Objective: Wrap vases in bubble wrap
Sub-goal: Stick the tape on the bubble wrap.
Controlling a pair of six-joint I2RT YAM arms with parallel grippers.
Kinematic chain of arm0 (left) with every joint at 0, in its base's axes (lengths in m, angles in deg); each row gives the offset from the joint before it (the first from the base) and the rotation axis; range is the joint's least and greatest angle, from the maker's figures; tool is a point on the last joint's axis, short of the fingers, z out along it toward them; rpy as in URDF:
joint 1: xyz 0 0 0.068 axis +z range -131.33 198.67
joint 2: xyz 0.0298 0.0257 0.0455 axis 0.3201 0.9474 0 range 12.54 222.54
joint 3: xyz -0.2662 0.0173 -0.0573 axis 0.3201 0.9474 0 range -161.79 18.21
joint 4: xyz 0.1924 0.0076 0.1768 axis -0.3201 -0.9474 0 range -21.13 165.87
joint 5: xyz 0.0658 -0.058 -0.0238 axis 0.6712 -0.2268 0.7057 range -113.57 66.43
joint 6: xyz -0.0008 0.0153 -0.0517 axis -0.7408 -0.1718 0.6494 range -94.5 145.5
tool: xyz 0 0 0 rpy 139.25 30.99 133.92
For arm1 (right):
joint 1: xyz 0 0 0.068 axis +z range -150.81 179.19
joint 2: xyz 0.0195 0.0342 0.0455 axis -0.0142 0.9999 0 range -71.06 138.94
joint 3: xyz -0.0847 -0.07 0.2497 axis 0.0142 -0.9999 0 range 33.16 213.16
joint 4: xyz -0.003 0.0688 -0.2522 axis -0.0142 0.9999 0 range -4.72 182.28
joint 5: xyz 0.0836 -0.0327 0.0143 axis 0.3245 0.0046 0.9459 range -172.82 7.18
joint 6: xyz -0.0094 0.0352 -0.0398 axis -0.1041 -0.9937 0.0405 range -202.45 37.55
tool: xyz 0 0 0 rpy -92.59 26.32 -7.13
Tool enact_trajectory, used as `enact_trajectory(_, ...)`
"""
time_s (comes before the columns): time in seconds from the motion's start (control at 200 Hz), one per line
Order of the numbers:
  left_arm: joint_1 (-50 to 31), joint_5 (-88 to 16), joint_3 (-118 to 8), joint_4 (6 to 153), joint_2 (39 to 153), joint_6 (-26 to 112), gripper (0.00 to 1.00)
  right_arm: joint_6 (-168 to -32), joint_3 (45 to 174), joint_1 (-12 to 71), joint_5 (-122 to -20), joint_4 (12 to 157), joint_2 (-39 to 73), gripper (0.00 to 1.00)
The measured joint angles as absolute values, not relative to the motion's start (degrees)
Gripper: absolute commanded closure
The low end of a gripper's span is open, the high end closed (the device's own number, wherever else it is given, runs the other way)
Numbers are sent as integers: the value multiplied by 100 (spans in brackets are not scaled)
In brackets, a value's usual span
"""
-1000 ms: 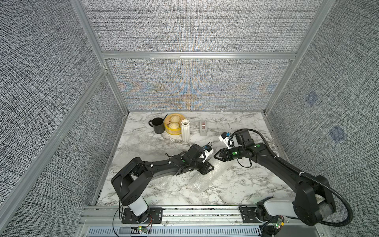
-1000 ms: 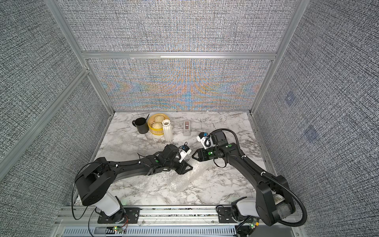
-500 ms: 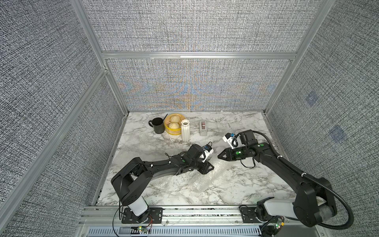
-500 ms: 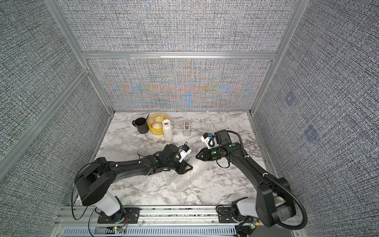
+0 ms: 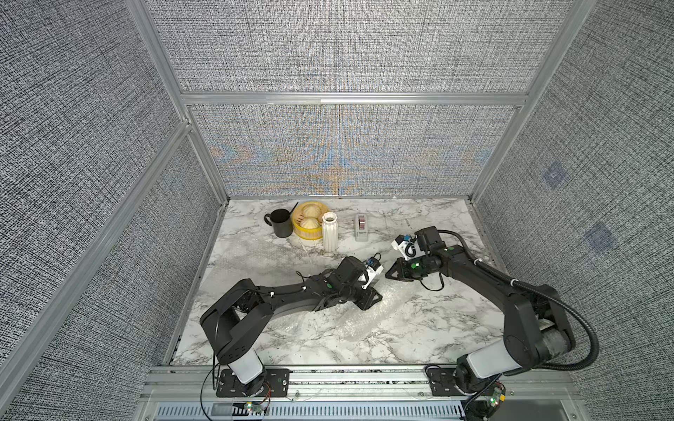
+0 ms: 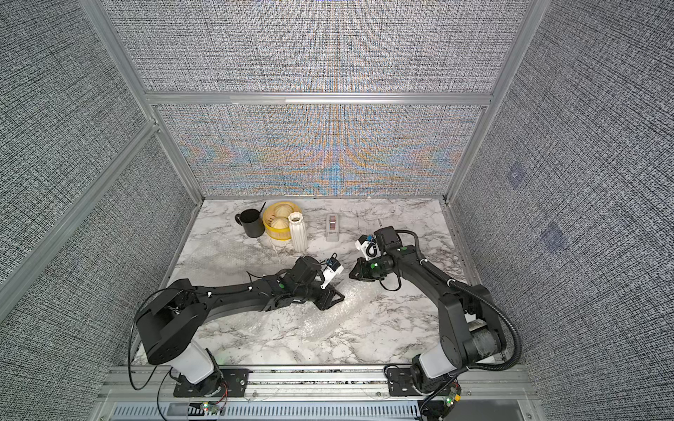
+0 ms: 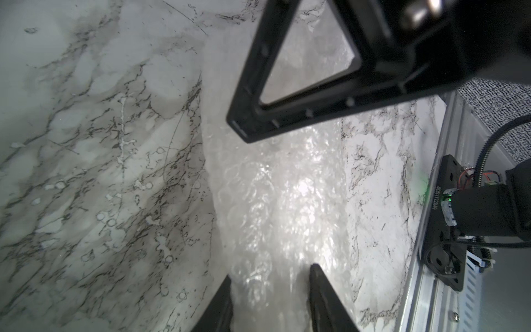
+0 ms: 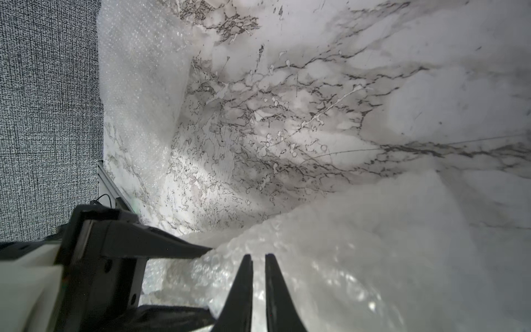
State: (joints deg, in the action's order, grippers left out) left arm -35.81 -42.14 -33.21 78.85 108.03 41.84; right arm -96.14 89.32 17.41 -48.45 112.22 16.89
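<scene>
The marble table (image 5: 419, 328) carries everything. Toward my left side of it a flat bubble wrap sheet (image 5: 251, 255) lies spread and unused. In the middle, nearer my bases, is a rolled bubble wrap bundle (image 5: 364, 317), lying slantwise. It is thick enough that I judge a vase is inside, but no white ceramic shows through the plastic, so I cannot confirm that.

The one vase I can see, a fluted white vase (image 5: 329, 233), stands upright and bare at the back. It is just beside a yellow steamer basket (image 5: 302, 233), near a black mug (image 5: 280, 223), and apart from the grey tape dispenser (image 5: 361, 227).

My left gripper (image 7: 270, 273) sits at the far end of the bundle with its jaws a middling width apart and the roll filling the gap, so I read that as a hold on the bundle. My right gripper (image 8: 258, 255) hangs just beside that end, its jaws drawn almost together with only a slit between them, and I see nothing caught there.

By my reckoning I am about halfway. One roll is formed but I see no tape on it. The standing vase has yet to be laid on the spare sheet and rolled.
</scene>
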Motion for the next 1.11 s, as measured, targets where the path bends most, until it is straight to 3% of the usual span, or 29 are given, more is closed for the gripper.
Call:
enact_trajectory(0.305,-3749,-4000,-3404,7817,10890,4158,62,-9221,9015,1843,-5405,11338,1975,88)
enact_trajectory(0.545,-3776,-3960,-3395,7859,10956,4208,62,-9179,9428,1848,-5599,11698,1260,83)
enact_trajectory(0.77,-3784,-3960,-3360,7975,10980,4272,62,-9741,8794,1894,-5232,11810,1157,85)
enact_trajectory(1.106,-3808,-3982,-3345,8185,11063,4481,62,-9800,8578,1894,-5068,11060,1846,87)
